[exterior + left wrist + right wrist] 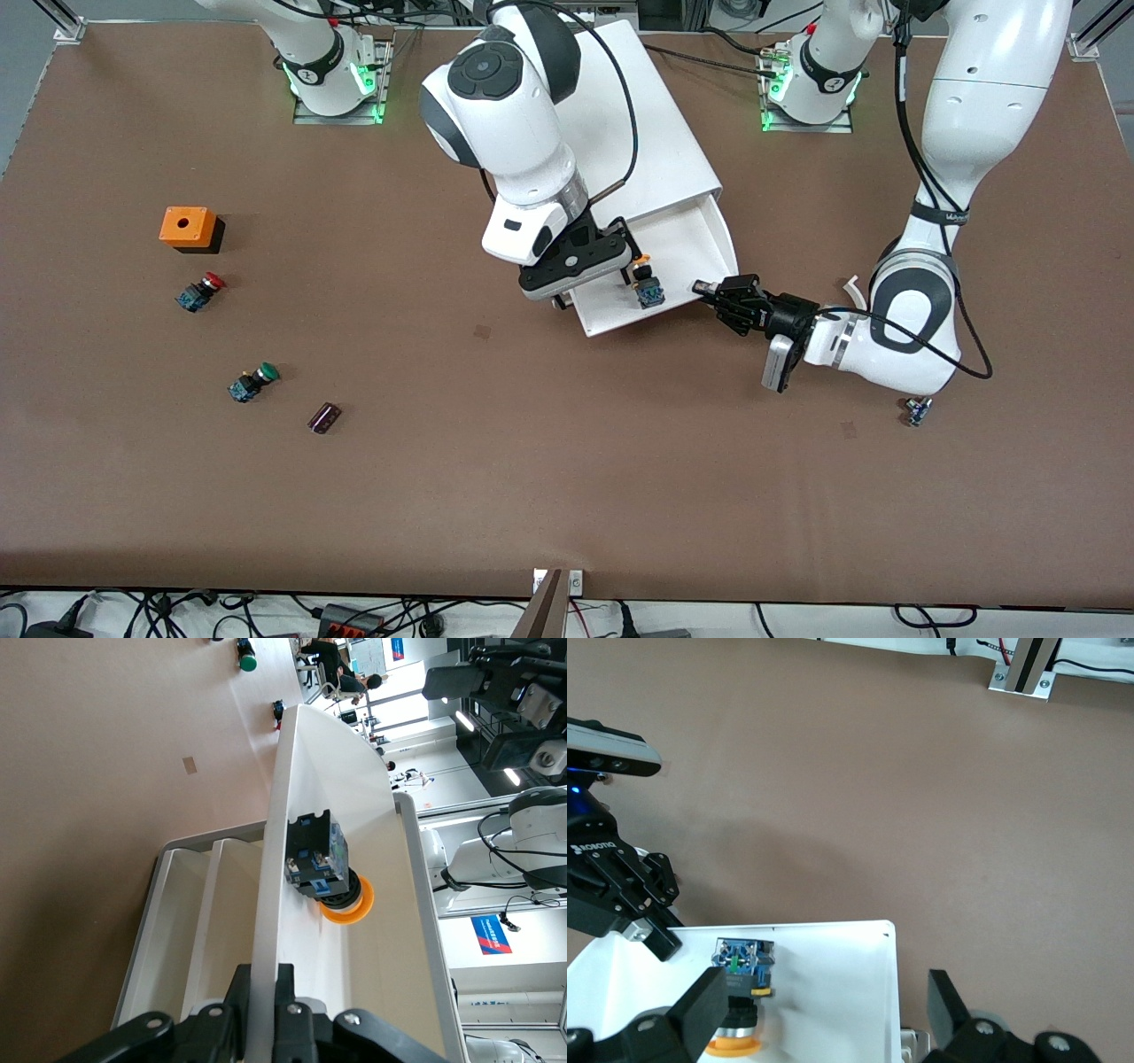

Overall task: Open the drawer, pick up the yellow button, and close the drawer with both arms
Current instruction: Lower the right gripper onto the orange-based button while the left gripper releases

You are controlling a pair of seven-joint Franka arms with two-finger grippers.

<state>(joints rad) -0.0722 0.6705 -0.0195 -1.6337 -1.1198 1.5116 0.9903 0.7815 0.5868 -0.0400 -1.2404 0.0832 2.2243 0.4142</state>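
The white cabinet [638, 133] lies at the back middle of the table with one drawer [687, 244] pulled out toward the front camera. The orange-yellow-capped button [648, 285] lies on its side in the drawer, also in the left wrist view [323, 873] and the right wrist view [740, 988]. My left gripper [706, 289] is shut on the drawer's thin front wall [275, 859] at the corner toward the left arm's end. My right gripper [598, 283] is open and well above the drawer, in its wrist view one finger [709, 1001] beside the button and the other finger [948, 1001] outside the drawer's side edge.
Toward the right arm's end lie an orange box [188, 228], a red-capped button [202, 291], a green-capped button [254, 381] and a small dark block [324, 417]. A small part [918, 410] lies under the left arm's elbow.
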